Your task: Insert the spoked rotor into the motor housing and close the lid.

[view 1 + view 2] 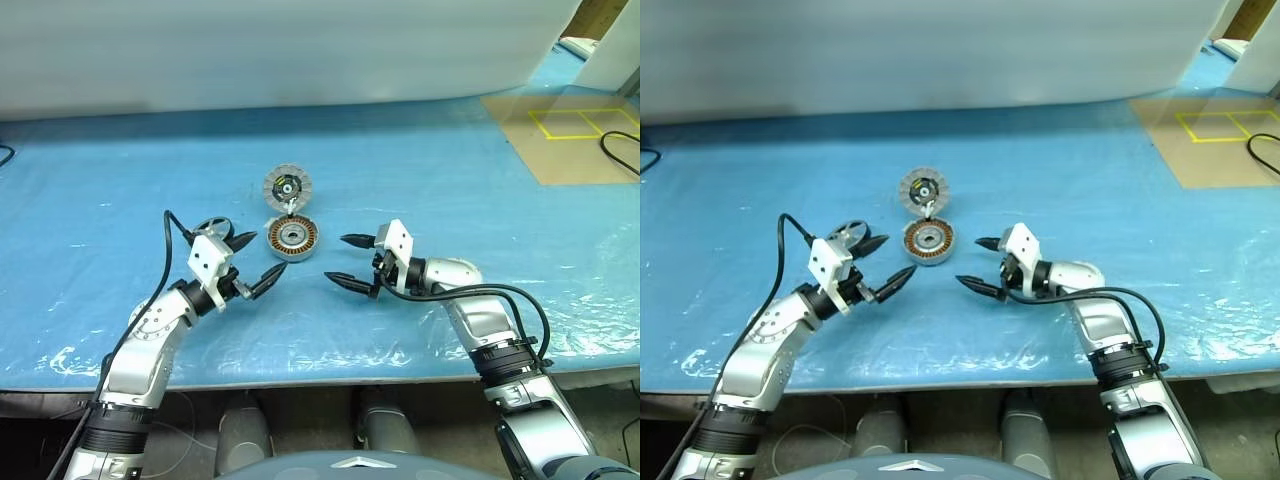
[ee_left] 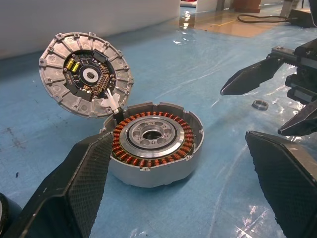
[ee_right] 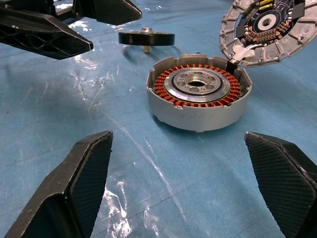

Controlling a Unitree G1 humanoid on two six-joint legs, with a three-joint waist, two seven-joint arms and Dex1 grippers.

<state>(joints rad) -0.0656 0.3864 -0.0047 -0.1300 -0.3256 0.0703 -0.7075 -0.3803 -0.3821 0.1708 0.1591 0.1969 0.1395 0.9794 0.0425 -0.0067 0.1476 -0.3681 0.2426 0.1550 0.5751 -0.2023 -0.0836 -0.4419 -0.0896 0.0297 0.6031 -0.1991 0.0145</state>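
Both arms [image 1: 150, 345] have silver-grey metal shells with black ribbed rings at the forearm joints. Each wrist carries a small white block [image 1: 209, 258] with dark screw holes. The fingers [image 3: 74, 193] are black, pointed, with a woven texture. A black cable [image 1: 170, 250] loops along each arm.

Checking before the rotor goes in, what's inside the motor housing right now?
Inside the motor housing sits a ring of copper windings around a metal hub with an open central hole. The spoked rotor lies outside on the table. The bottom beneath the hub is hidden.
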